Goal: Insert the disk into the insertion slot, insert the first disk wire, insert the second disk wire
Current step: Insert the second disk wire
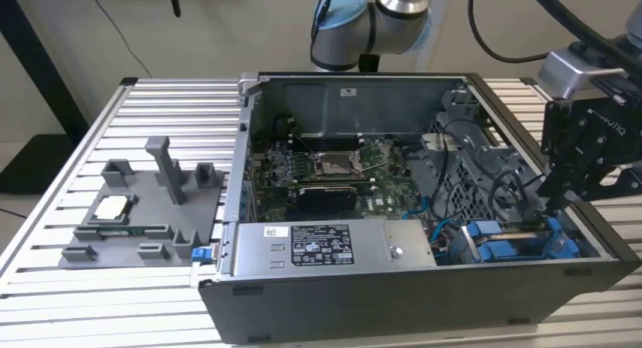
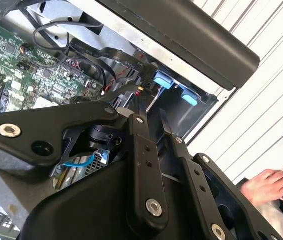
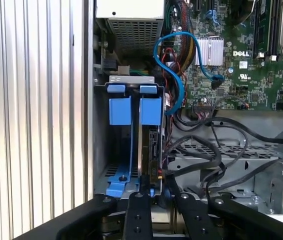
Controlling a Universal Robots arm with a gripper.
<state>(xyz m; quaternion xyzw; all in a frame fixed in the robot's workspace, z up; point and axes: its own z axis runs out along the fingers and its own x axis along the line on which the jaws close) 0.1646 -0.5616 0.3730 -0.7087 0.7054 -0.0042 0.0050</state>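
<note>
Claw [image 3: 157, 196] is placed low over the end of the drive bay inside the open computer case [image 1: 401, 307]. It is slightly open; whether anything is held cannot be told. Just off its tip a small dark plug [image 3: 159, 175] with a red mark is seen at the disk's end; contact cannot be confirmed.

The disk [image 3: 150, 150] is seen edge-on, seated in the insertion slot [image 3: 131, 79], in the bay nearer the motherboard [image 3: 241, 65]. Its blue carrier tab [image 3: 150, 110] is level with the tab of the neighbouring, apparently empty bay [image 3: 119, 110]. Disk insertion is therefore judged done. A wire step is judged to be in hand, most likely the first disk wire, though which wire cannot be told.

Black cables [image 3: 216, 150] are bundled just beside the bay, and a blue data cable [image 3: 179, 92] is looped between bay and motherboard. Seating a plug here is judged to call for square alignment with the disk's end connector and a straight push, with loose cables kept clear.

Further out, in the exterior view, the power supply [image 1: 321, 246] is set beside the bay. The case is set on a slatted counter [image 1: 150, 107], and a grey fixture tray [image 1: 140, 213] lies on the exterior view's left. A person's hand [image 2: 274, 187] is seen beyond the case in the second wrist view.
</note>
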